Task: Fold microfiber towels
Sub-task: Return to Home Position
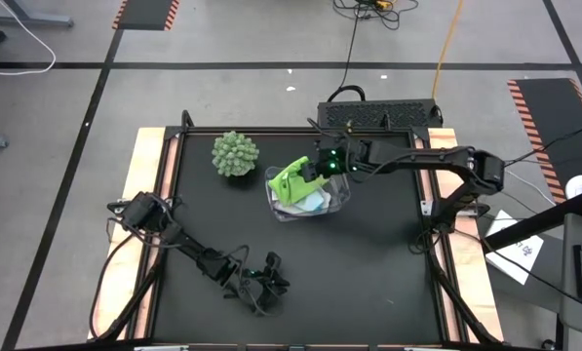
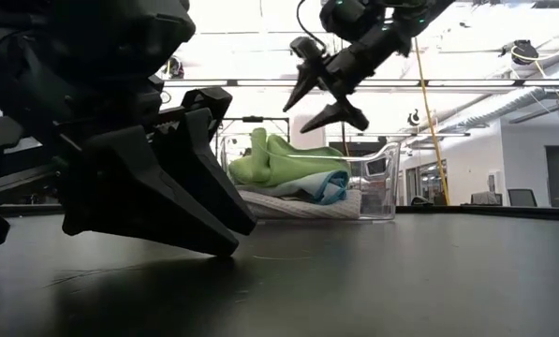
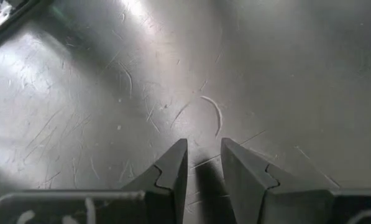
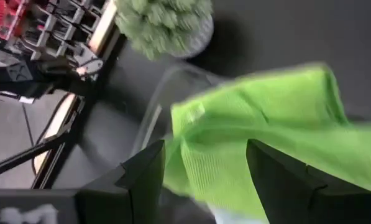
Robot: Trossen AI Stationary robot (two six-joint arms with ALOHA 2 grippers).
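Fingers spread and empty, the right gripper (image 1: pixel 317 172) hovers over the green towel (image 1: pixel 292 178) in the bin (image 1: pixel 344 196) — lift straight up before retracting; the left gripper (image 1: pixel 264 285), narrowly parted, sits low.

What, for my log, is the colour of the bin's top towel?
Lime green towel, clearest in the right wrist view.

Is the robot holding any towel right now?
No. The right tool hangs open above the green towel in the bin; the left tool holds nothing.
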